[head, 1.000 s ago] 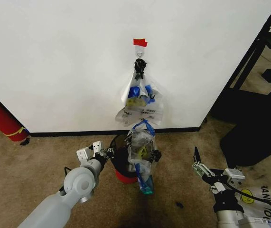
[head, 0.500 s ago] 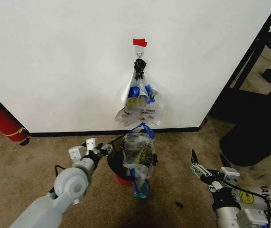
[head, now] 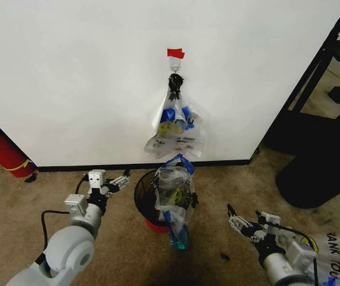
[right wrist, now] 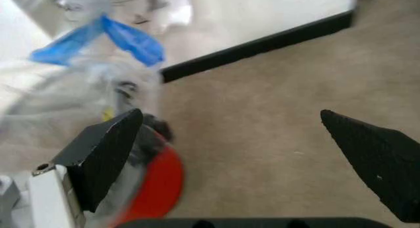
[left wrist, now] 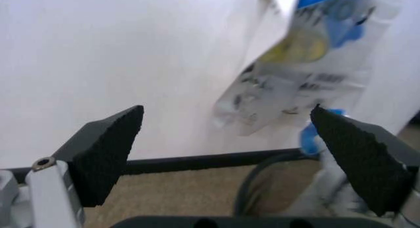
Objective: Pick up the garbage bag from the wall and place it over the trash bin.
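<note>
So the thin see-through plastic garbage bag [head: 172, 199] with blue handles and a little yellow smiley is draped over the near side of the small round black wire-mesh trash bin [head: 144, 190] with the red base. The bag's blue handles stick up above the rim, and its bottom hangs down past the red base toward the tan carpet floor [head: 33, 196]. It looks bunched on the right part of the rim; the left part of the mesh is uncovered.

The bin sits just in front of the plain white wall [head: 68, 77] with its black baseboard. Up on that wall there's a small metal hook [head: 175, 77] under a strip of red tape [head: 175, 53], with another clear printed plastic bag [head: 175, 128] hanging from it, right above the bin.

The left pincer [head: 111, 183] is just left of the bin, near the rim but not touching it, fingers spread apart and holding nothing; the left wrist view [left wrist: 229, 139] shows the wide gap too. The right pincer [head: 250, 226] is off to the right of the bin, well apart from it, low over the carpet, also wide open and empty, as its own wrist view [right wrist: 256, 154] confirms.

A long red cylinder [head: 0, 149] leans at the far left by the wall.
</note>
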Tool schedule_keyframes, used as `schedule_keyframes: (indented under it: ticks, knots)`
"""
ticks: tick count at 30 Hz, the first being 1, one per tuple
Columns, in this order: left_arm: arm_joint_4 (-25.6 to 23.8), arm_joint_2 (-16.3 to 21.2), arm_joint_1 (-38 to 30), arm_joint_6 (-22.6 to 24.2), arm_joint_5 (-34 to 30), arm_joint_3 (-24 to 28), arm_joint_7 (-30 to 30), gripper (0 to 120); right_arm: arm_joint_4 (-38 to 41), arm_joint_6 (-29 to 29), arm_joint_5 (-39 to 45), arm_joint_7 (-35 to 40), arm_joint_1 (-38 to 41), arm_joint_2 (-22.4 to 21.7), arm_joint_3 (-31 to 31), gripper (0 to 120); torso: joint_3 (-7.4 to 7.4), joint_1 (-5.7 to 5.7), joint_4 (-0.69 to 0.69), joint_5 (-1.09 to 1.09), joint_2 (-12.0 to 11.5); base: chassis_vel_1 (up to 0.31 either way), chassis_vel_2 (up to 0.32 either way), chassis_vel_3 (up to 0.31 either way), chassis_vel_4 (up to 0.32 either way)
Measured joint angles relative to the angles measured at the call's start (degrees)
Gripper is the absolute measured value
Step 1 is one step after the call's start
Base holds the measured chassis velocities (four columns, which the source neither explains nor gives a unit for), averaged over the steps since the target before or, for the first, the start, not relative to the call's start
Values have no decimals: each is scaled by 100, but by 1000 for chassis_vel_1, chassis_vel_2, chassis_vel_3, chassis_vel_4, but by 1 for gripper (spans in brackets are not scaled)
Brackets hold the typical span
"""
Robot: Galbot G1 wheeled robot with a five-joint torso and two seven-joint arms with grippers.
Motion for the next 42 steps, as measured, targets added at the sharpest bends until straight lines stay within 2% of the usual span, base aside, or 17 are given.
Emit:
schedule_keyframes:
  ticks: [2, 5, 6, 10, 13, 20, 21, 30, 33, 36, 42]
  knots:
    - [-181, -43, 79, 2, 102, 37, 27, 100, -123, -382, 675, 319, 785, -210, -330, 100, 0, 0, 8, 0, 0, 0, 0, 0, 0]
    - [-429, -41, 197, 10, 222, 82, 61, 100, -431, -711, 1049, 768, 1709, -193, -1001, 100, 1, 0, 2, 0, 0, 0, 0, 0, 0]
    - [-429, -41, 197, 10, 222, 82, 61, 100, -431, -711, 1049, 768, 1709, -193, -1001, 100, 1, 0, 2, 0, 0, 0, 0, 0, 0]
    - [-472, 49, 228, 19, 368, 113, 134, 100, -726, -1227, 1098, 1672, 2650, 233, -1775, 99, 1, 1, 4, 0, -1, 0, 0, 0, 0]
    - [-377, 30, 206, 33, 383, 173, 145, 100, -938, -1577, 1032, 2464, 3078, 570, -2190, 97, 1, 1, 2, -2, 0, 0, 0, 0, 0]
    - [-241, -16, 195, 79, 397, 234, 144, 100, -1264, -1788, 1125, 3104, 3434, 979, -2485, 100, 1, 1, 2, -2, 0, 0, 0, 0, 0]
    - [-207, -18, 183, 95, 399, 238, 144, 100, -1402, -1808, 1372, 3341, 3552, 1125, -2520, 100, 0, 1, 2, -2, 0, 0, 0, 0, 0]
    - [-100, -47, 138, 113, 392, 261, 143, 100, -1822, -1780, 1859, 3706, 3768, 1511, -2538, 100, 0, 1, 2, -1, 0, 0, 0, 0, 0]
    - [-95, -42, 164, 111, 396, 282, 143, 100, -1948, -1803, 1896, 3784, 3790, 1556, -2538, 96, 0, 1, 2, -1, -1, 0, 0, 0, 0]
    - [-89, -75, 184, 108, 408, 282, 145, 100, -2005, -1855, 1926, 3880, 3787, 1550, -2568, 84, 0, 0, 2, -1, 0, 0, 0, 0, 0]
    - [-30, -124, 194, 71, 453, 259, 155, 100, -2192, -1954, 1808, 3926, 3746, 1587, -2569, 76, 0, 0, 2, 0, 0, 0, 0, 0, 0]
